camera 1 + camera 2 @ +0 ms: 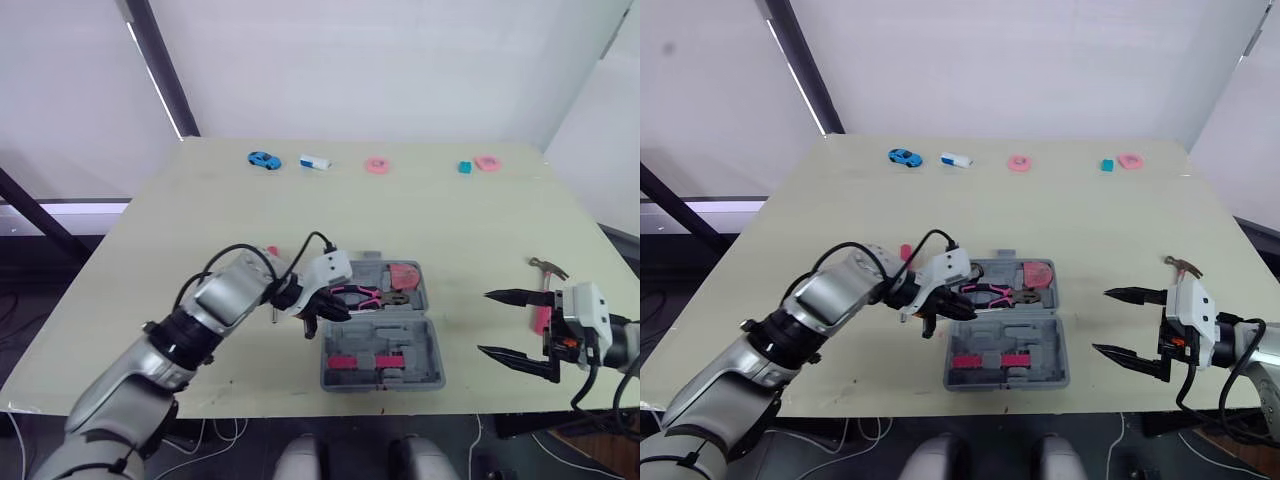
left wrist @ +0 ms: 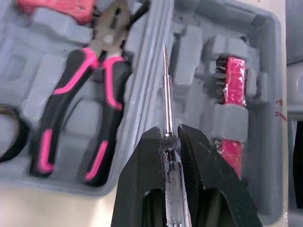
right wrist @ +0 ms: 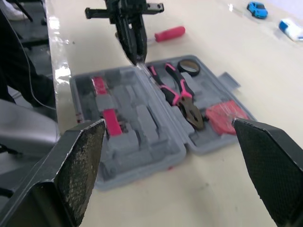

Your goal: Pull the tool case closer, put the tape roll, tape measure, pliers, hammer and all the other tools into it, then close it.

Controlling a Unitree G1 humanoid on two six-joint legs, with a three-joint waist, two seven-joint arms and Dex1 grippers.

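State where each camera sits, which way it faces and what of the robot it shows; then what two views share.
Left eye: on the head, facing forward and down over the table; shows the left gripper at the case, right gripper open near the hammer.
Right eye: beside it, same scene.
Left wrist: looks along its fingers, shut on a screwdriver, into the case.
Right wrist: looks between its open fingers across the case at the left gripper.
Shared: both wrist views show the pliers.

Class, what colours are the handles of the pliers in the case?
The pliers have black and pink handles, clearest in the left wrist view.
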